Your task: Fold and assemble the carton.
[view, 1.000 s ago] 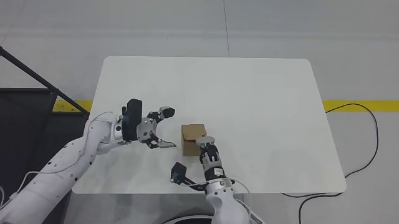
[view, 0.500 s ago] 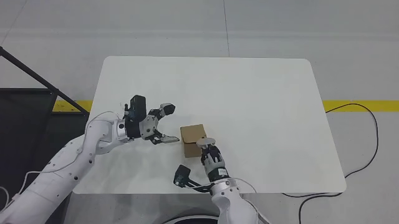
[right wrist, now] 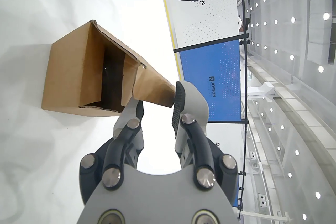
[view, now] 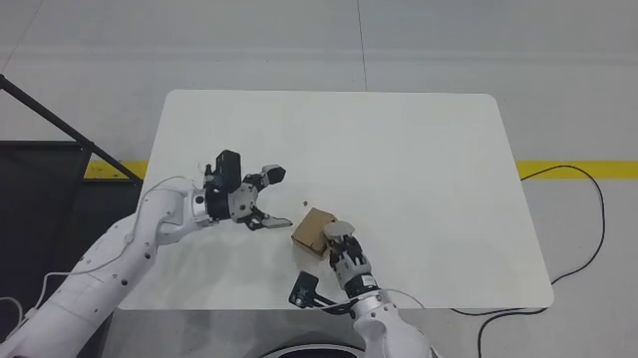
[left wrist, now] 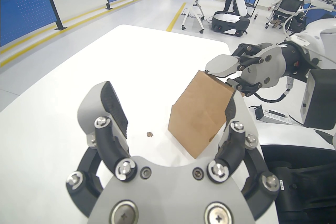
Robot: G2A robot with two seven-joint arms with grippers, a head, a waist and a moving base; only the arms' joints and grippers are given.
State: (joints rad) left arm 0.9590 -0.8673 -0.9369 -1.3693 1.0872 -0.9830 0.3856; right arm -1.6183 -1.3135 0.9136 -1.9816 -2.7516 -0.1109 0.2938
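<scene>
A small brown carton (view: 312, 227) stands tilted on the white table (view: 419, 149), near its front edge, with one side lifted off the surface. In the right wrist view the carton (right wrist: 71, 72) has an open end with loose flaps. My right gripper (right wrist: 157, 104) is partly open by one flap at the raised edge, and it also appears from the left wrist as the right gripper (left wrist: 223, 70) on the carton (left wrist: 199, 114). My left gripper (left wrist: 174, 107) is open just beside the carton, one finger (left wrist: 236, 109) close to its side; from above, the left gripper (view: 281, 198) sits left of the carton.
A tiny brown scrap (left wrist: 150, 134) lies on the table just ahead of the left fingers. A black frame (view: 50, 119) stands off the table's left side and a cable (view: 588, 228) runs on the floor to the right. The table's far half is bare.
The carton has turned and tipped up on one side with the right gripper on it. The left gripper has moved right, closer to the carton.
</scene>
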